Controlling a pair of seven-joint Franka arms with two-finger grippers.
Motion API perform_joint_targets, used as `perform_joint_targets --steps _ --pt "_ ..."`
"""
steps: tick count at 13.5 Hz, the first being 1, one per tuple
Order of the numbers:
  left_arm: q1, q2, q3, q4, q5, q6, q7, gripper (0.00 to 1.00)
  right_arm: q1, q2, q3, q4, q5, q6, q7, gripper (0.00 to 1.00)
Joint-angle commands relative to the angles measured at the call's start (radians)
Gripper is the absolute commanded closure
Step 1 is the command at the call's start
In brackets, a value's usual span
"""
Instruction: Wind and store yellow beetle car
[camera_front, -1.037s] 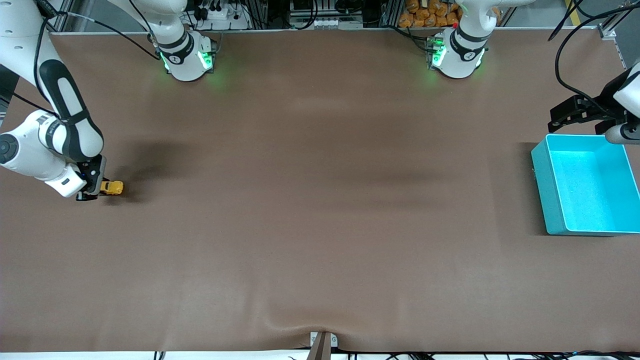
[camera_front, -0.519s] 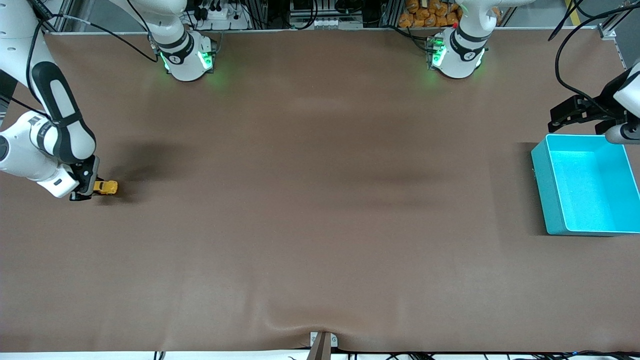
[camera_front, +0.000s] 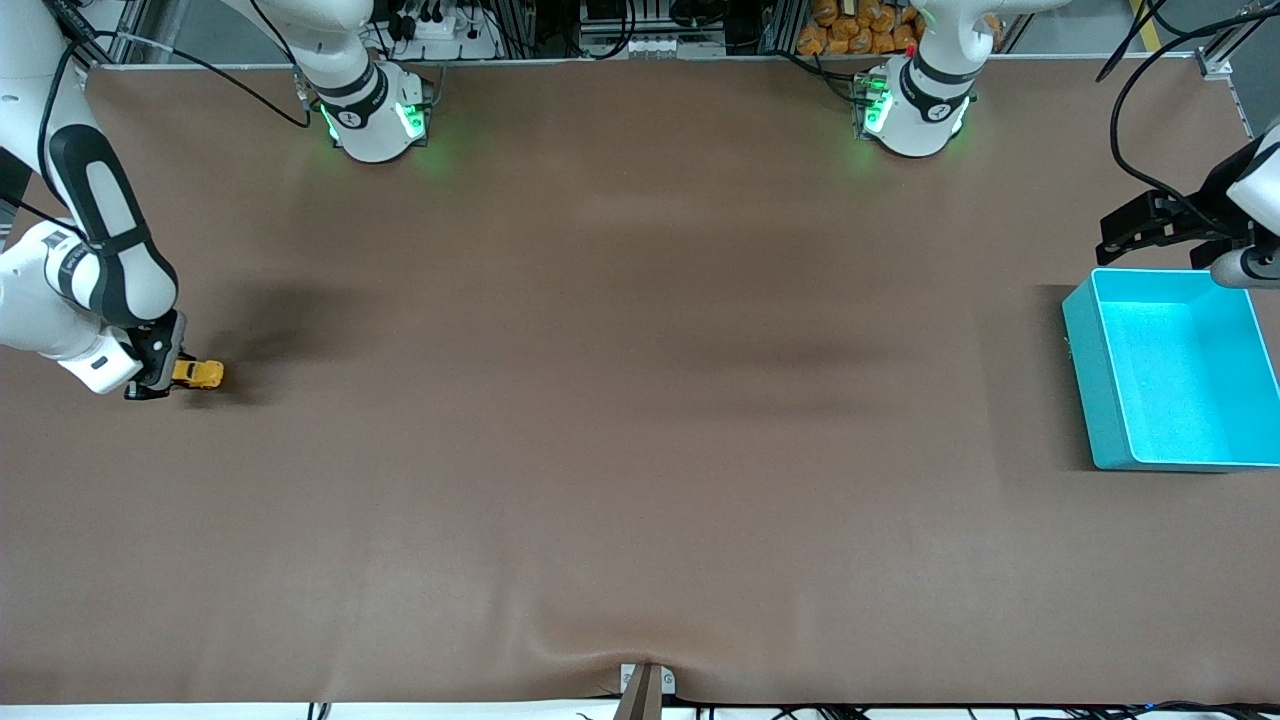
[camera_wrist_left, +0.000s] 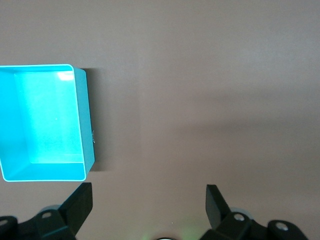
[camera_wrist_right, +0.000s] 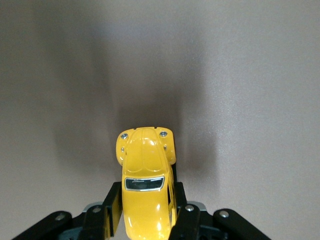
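Observation:
The yellow beetle car (camera_front: 197, 373) sits low on the brown table at the right arm's end. My right gripper (camera_front: 165, 377) is shut on the car's rear half. In the right wrist view the car (camera_wrist_right: 146, 185) lies between the black fingers (camera_wrist_right: 112, 207), with its nose pointing away from the gripper. My left gripper (camera_front: 1125, 228) is open and empty, up beside the turquoise bin (camera_front: 1080, 345) at the left arm's end. The left wrist view shows its two spread fingertips (camera_wrist_left: 80, 202) over bare table, with the bin (camera_wrist_left: 84, 120) to one side.
The bin is empty. The brown table mat (camera_front: 640, 400) stretches between the car and the bin. The two arm bases (camera_front: 375, 115) stand at the edge farthest from the front camera. A small bracket (camera_front: 645, 685) sits at the nearest edge.
My right gripper has slid the car along the table toward the right arm's end, away from the bin. The left arm has not moved.

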Motion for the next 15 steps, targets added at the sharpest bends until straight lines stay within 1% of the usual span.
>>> perform_joint_targets --steps 1,2,3,4,6,11,15 --pt "0.004 -0.014 -0.001 -0.002 -0.004 -0.008 -0.016 0.00 -0.027 0.039 0.012 0.019 0.015 -0.004 -0.030 0.69" --pt "0.004 -0.014 -0.001 -0.002 -0.006 -0.008 -0.016 0.00 -0.024 0.039 0.012 0.025 0.015 -0.006 -0.027 0.52" --pt "0.004 -0.014 -0.001 -0.002 -0.006 -0.008 -0.016 0.00 -0.024 0.039 0.012 0.039 0.017 -0.027 -0.027 0.30" --pt "0.004 -0.014 -0.001 -0.002 -0.006 -0.008 -0.016 0.00 -0.025 0.039 0.012 0.054 0.017 -0.058 -0.021 0.00" --pt "0.004 -0.014 -0.001 -0.004 -0.004 -0.008 -0.016 0.00 -0.027 0.038 0.011 0.088 0.047 -0.108 -0.019 0.00" --pt "0.004 -0.014 -0.001 -0.002 -0.004 -0.008 -0.016 0.00 -0.028 0.037 0.011 0.165 0.054 -0.219 -0.018 0.00" --pt "0.005 -0.014 0.000 -0.002 -0.004 -0.008 -0.013 0.00 -0.024 0.025 0.011 0.206 0.081 -0.312 0.016 0.00"
